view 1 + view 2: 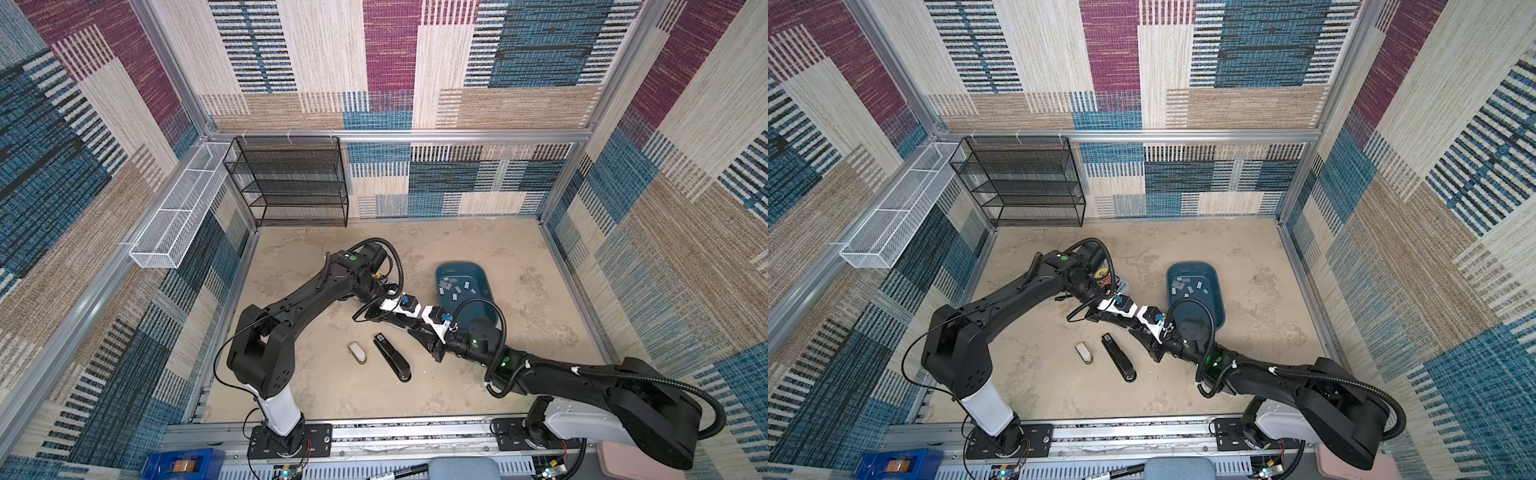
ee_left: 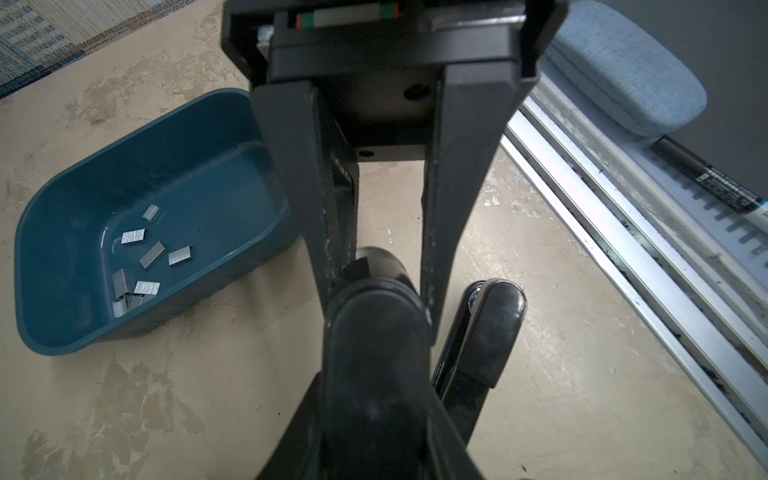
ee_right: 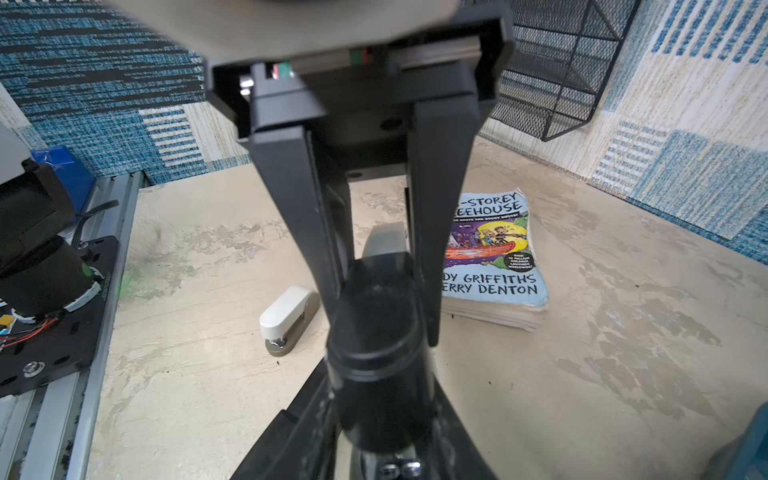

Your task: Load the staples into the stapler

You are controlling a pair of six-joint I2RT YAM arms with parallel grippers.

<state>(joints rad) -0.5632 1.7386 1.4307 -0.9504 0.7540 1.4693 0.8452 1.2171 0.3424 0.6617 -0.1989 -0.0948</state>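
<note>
Between left gripper (image 2: 378, 305) and right gripper (image 3: 378, 309), stapler (image 2: 374, 357) lengthwise, fingers (image 2: 307, 187) tight on both ends.

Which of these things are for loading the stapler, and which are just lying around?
Job: silver-grey metal staple strips; dark teal plastic tub holding them; glossy black stapler in the left gripper.
Lying about: second black stapler, loose; small white stapler; colourful paperback book.

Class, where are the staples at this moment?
In a top view, the staples lie loose inside the teal tub, right of the table's centre.
</note>
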